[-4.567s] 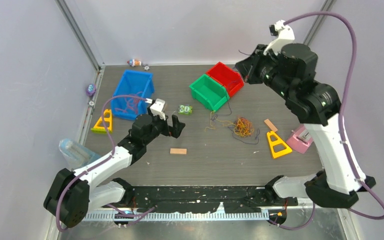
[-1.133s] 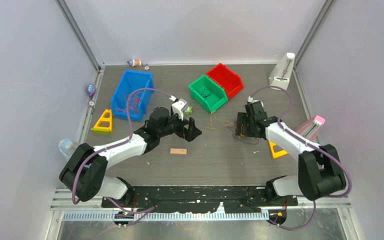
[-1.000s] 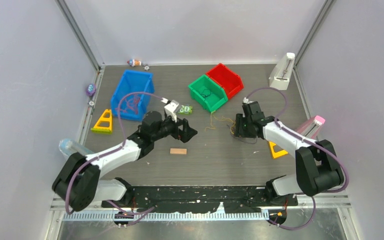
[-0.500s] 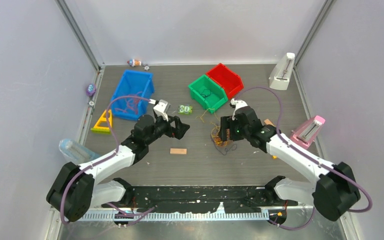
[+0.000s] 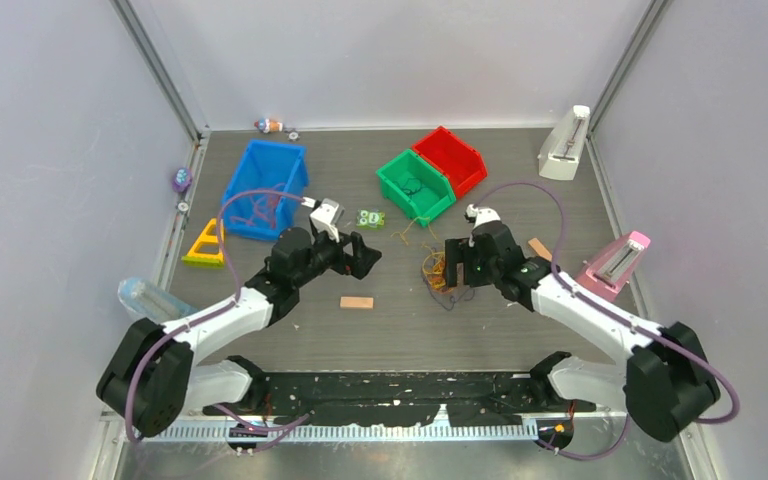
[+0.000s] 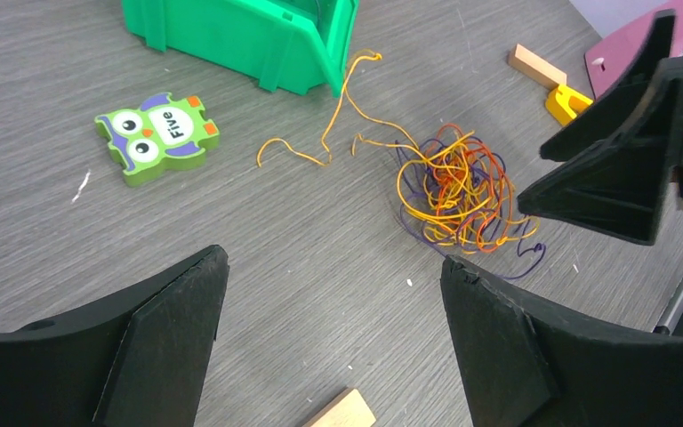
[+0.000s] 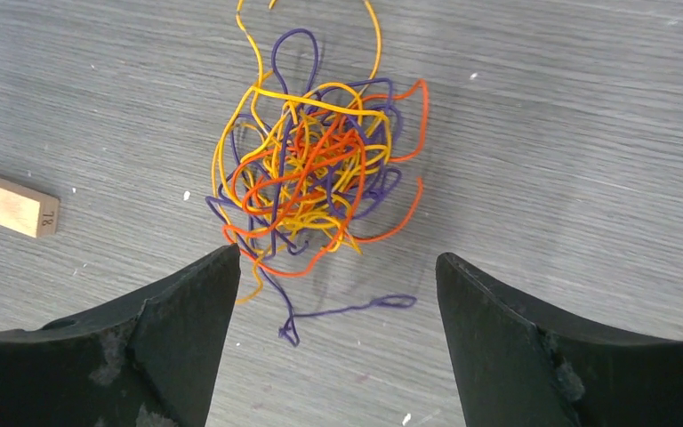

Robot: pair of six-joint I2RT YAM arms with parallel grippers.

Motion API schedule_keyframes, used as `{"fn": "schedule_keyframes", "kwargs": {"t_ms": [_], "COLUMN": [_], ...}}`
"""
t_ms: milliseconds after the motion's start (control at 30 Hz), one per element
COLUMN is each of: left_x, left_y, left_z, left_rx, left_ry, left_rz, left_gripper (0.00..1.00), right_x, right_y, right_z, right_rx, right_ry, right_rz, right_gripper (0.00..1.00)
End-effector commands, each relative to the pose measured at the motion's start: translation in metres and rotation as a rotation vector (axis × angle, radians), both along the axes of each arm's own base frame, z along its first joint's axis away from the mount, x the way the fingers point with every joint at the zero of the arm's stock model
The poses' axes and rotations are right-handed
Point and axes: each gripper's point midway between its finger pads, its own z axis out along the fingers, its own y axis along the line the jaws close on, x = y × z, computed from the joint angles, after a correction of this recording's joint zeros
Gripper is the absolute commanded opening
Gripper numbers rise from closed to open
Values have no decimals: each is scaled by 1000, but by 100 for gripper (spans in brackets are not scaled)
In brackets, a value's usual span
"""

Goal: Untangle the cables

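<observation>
The cables lie as one tangled ball of orange, yellow, red and dark purple strands on the grey table, in the middle. My right gripper hovers right over the ball. In the right wrist view the cables lie just ahead of the right gripper, which is open and holds nothing; a purple loop trails between its fingers. My left gripper stands open to the left of the tangle. In the left wrist view the cables are ahead and to the right of the left gripper, with loose orange ends reaching toward the green bin.
A green bin and a red bin stand behind the tangle, a blue bin at the back left. An owl tile and a wooden block lie near the left gripper. A yellow triangle and a pink stand sit at the sides.
The right gripper came down over the tangle and opened, and is now starting to close; the tangle has shifted leftward toward the table's middle. The left arm drew back a little to the left.
</observation>
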Motion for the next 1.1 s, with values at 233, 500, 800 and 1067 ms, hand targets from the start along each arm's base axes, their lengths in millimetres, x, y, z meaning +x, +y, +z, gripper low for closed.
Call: {"fn": "schedule_keyframes", "kwargs": {"t_ms": [233,500,800,1067], "left_x": [9,7,7,40], "left_y": [-36,-47,-77,-76], "left_z": [-11,-27,-42,-49], "left_rx": [64,138,163,239], "left_ry": [101,168,243,270], "left_rz": [-114,-122,-177,-25], "left_gripper": [89,89,87,87], "right_x": [27,23,15,12], "right_y": [10,-4,0,0], "right_z": [-28,-27,-30,-22], "right_rx": [-25,17,36,43], "right_ry": [50,15,34,19], "right_rz": [-53,-137,-104,-89], "right_gripper": [58,19,6,5]}}
